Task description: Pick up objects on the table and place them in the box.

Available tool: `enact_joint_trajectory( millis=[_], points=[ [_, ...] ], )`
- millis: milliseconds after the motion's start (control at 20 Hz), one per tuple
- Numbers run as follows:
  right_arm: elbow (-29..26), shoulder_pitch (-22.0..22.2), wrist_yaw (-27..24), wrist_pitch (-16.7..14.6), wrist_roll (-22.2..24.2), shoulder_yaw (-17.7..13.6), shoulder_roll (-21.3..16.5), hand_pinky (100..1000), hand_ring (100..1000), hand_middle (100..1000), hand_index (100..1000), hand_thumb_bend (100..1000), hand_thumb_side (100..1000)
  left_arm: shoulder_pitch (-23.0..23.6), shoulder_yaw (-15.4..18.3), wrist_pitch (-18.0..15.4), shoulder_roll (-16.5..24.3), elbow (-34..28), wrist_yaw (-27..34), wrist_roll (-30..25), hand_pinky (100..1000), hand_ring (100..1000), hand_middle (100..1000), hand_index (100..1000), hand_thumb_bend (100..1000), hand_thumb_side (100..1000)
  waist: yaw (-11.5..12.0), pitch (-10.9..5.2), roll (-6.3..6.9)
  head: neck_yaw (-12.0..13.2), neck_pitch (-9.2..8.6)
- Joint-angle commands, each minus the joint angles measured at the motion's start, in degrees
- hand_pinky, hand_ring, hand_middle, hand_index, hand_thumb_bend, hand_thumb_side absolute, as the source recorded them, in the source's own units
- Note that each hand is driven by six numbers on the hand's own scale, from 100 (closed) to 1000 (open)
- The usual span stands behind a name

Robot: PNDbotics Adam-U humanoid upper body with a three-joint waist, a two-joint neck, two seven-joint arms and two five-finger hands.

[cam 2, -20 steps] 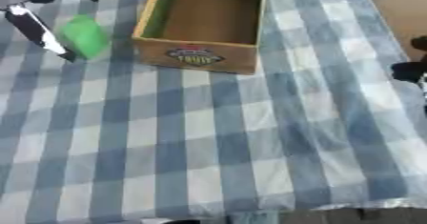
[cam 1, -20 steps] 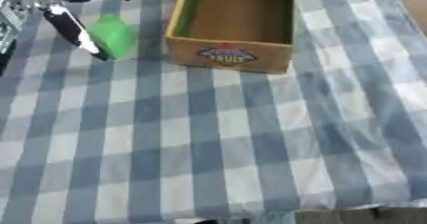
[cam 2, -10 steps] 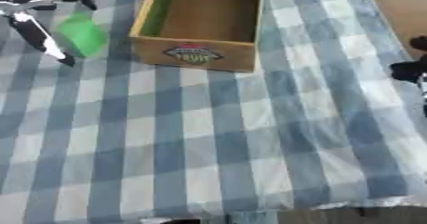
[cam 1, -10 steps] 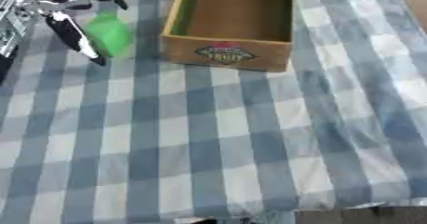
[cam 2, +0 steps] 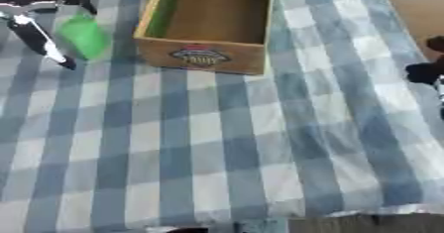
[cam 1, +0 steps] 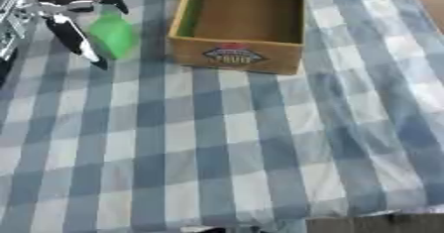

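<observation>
- Left eye view: my left hand (cam 1: 65,9) sits in the upper left corner, over the checked tablecloth (cam 1: 217,143). Its fingers are spread around a green object (cam 1: 113,36): one long finger runs down the object's left side and another dark finger shows at its top right. I read this as the hand closed round the object, though I cannot tell whether the object is off the cloth or resting on it.
- Same view: the green object lies just left of the wooden box (cam 1: 239,26), near its front left corner and apart from its wall. The box is open at the top, has a printed label on its front face, and I see nothing inside it.
- Right eye view: the same arrangement shows, with the green object beside the box's left wall. My right hand (cam 2: 426,71) appears only as a dark shape at the right edge, well apart from the box; I cannot tell how its fingers are set.
- Step in hand, as I judge it: the grasp on the green object, with the carry to the box not yet made.
- The next move calls for raising the object clear above the box's left wall, bringing it right over the open interior, then spreading the fingers to drop it in.
- No other loose objects show on the cloth in either view.
</observation>
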Motion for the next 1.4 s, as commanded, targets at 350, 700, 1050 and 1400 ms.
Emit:
enact_joint_trajectory(
  millis=[350,700,1050,1400],
  points=[
    [-0.6,-0.5,-0.2,-0.3,0.4,0.0,-0.9,682,664,809,842,100,679,-0.9,1.4,1.3,1.0,0.3,-1.0,1.9,740,709,646,773,752,403,0.0,-0.80,-0.58,0.2,0.46],
    [-0.6,-0.6,-0.2,-0.3,0.5,0.0,-0.7,682,664,809,842,100,679,-0.9,1.7,2.0,0.6,0.8,-2.6,3.8,724,681,613,746,718,391,-0.1,-0.50,-0.68,0.2,0.30],
    [-0.6,-0.6,-0.2,-0.3,0.6,0.0,-0.5,682,664,809,842,100,679,-1.0,1.8,1.5,0.2,1.1,-4.1,5.1,721,682,614,744,733,404,-0.4,-0.16,-0.74,0.2,0.21],
    [-0.6,-0.7,-0.3,-0.3,0.7,0.0,-0.4,682,664,809,843,100,680,-1.0,1.8,1.4,-0.1,1.6,-5.8,5.9,725,668,601,735,727,404,-0.7,0.20,-0.71,0.2,0.21]
  ],
)
